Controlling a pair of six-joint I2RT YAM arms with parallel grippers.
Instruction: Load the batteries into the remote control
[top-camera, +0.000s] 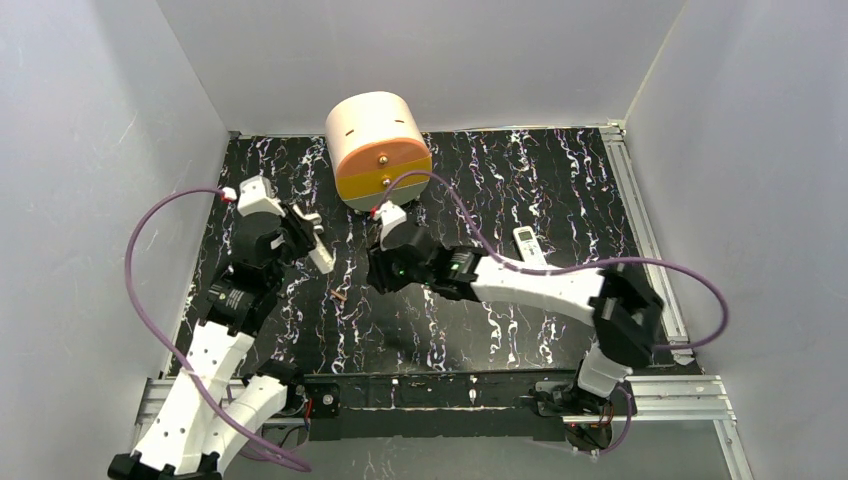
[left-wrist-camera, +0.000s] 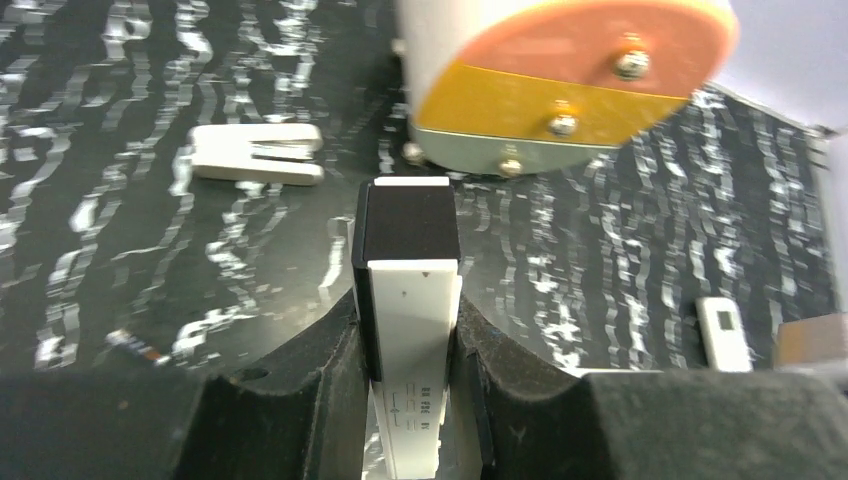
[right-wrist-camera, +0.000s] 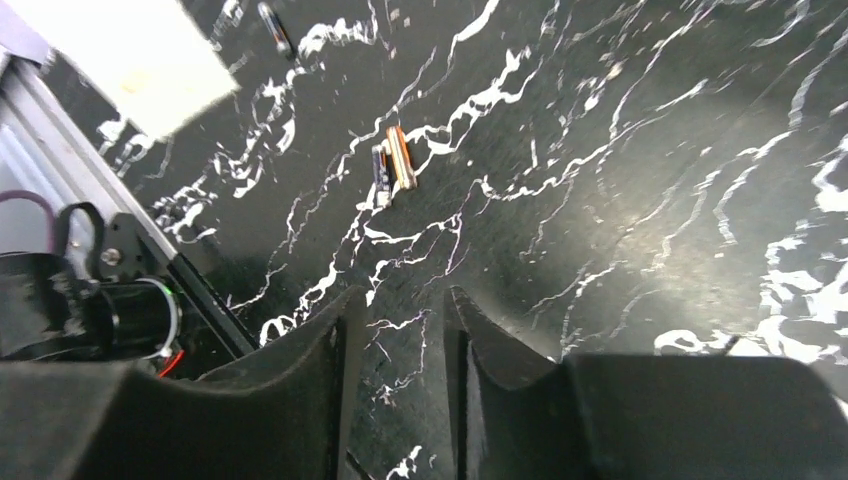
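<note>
**Nothing loaded yet**

Low in its wrist view, the left gripper (left-wrist-camera: 408, 340) clamps a narrow white bar with a black end (left-wrist-camera: 412, 300). The right gripper (right-wrist-camera: 397, 320) hangs slightly parted, empty. 2 slim batteries, one coppery-orange and one dark, lie loose beyond it, mid-frame. Farther right, the small white plastic handset lies well apart.

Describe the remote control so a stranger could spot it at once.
Start at the big white, orange and yellow drum at the table's far edge. Left of its front, in the left gripper, is the remote control. It is the long white bar with a black end, unlike the small white handset with a screen, lying free.
</note>
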